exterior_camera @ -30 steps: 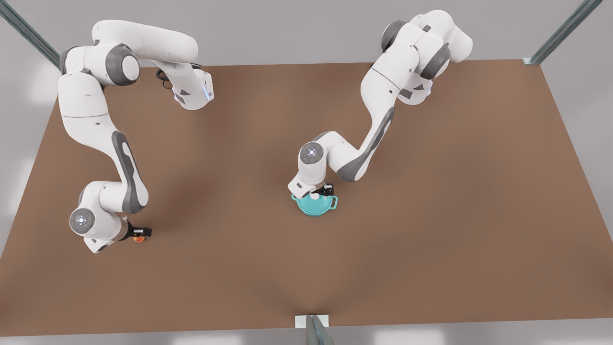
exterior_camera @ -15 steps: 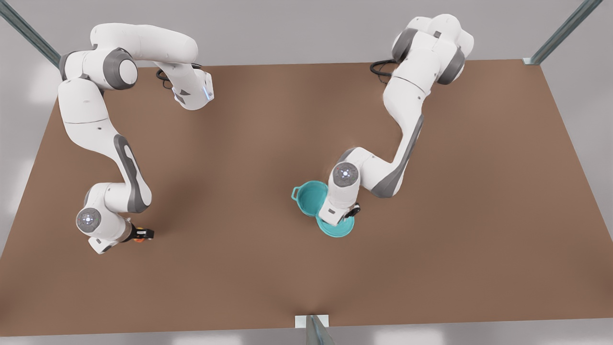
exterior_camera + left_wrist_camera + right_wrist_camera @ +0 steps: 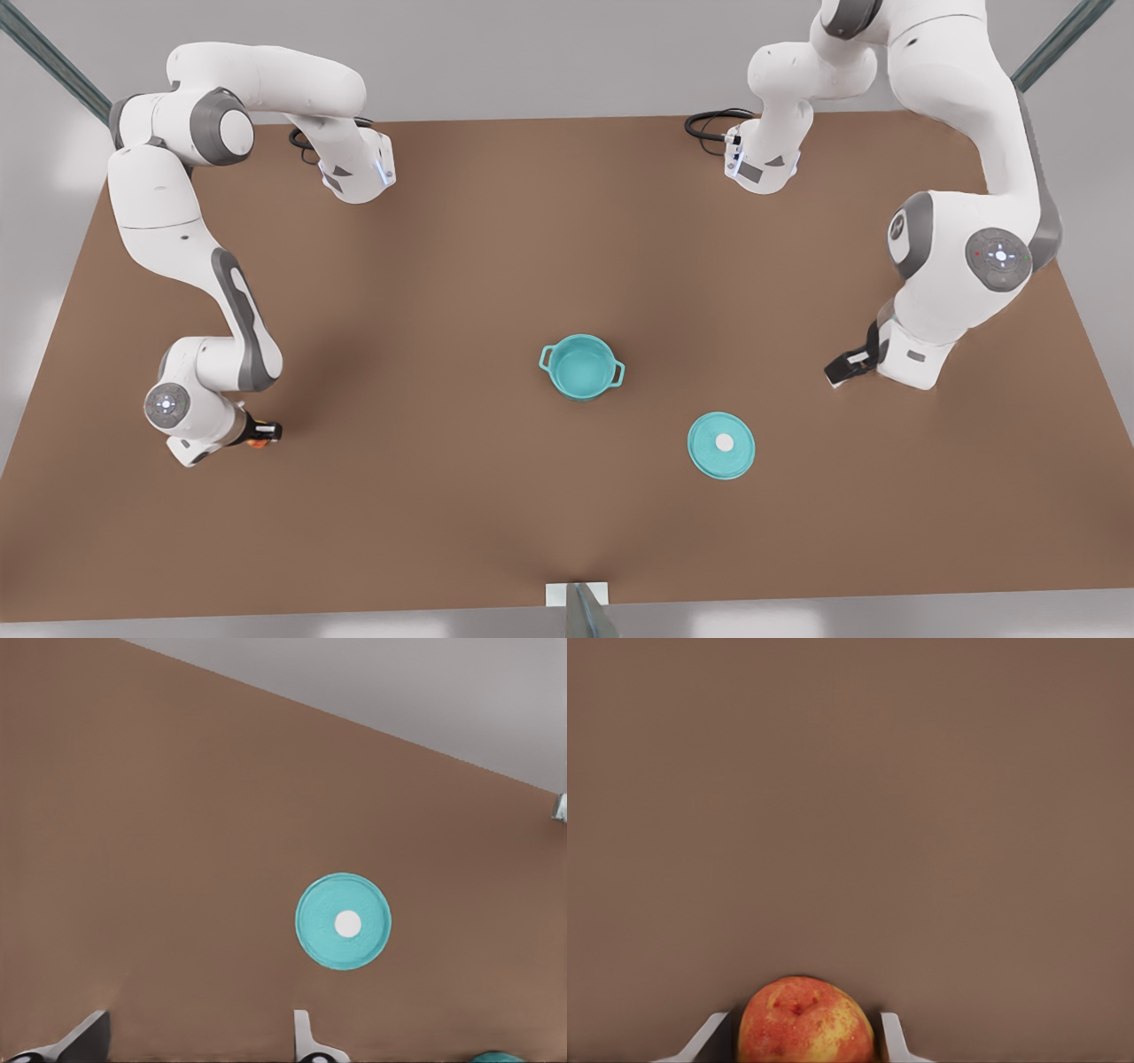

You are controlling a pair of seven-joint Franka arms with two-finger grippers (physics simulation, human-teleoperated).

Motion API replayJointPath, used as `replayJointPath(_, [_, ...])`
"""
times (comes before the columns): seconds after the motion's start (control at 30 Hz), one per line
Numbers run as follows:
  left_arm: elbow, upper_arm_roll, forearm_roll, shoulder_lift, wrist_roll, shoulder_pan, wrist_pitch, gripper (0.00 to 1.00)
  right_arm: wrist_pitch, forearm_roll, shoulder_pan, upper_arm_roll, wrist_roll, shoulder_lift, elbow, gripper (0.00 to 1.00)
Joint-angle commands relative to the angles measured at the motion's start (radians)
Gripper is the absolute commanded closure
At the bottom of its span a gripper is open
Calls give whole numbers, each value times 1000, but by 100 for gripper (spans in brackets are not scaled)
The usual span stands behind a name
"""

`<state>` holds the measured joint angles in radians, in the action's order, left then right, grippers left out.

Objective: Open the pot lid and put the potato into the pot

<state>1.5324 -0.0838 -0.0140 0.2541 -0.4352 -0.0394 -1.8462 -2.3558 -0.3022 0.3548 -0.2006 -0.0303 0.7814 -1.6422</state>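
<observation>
The pot is sitting open at the middle of the brown table, its teal inside bare, after half a second ago being partly covered by an arm carrying the pot lid. That lid is now lying flat on the table, knob up, near the pot toward the front view's right and apart from it. The left gripper is hanging farther to the right of the pot, having pulled away from the lid, its fingers spread with nothing between them. Far to the pot's left, the right gripper is still clamping the potato just above the table.
</observation>
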Motion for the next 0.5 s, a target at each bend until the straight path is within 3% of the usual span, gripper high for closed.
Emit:
replayJointPath(0.0, [-47,1,52,8,486,16,145,0,1,2,1,0,-8,-2,-7,29])
replayJointPath(0.03, [-104,-1,51,51,474,13,240,0,1,2,1,0,-8,-2,-10,29])
replayJointPath(0.47, [-72,-2,111,51,377,35,255,0,10,2,4,-2,-10,-30,-18,44])
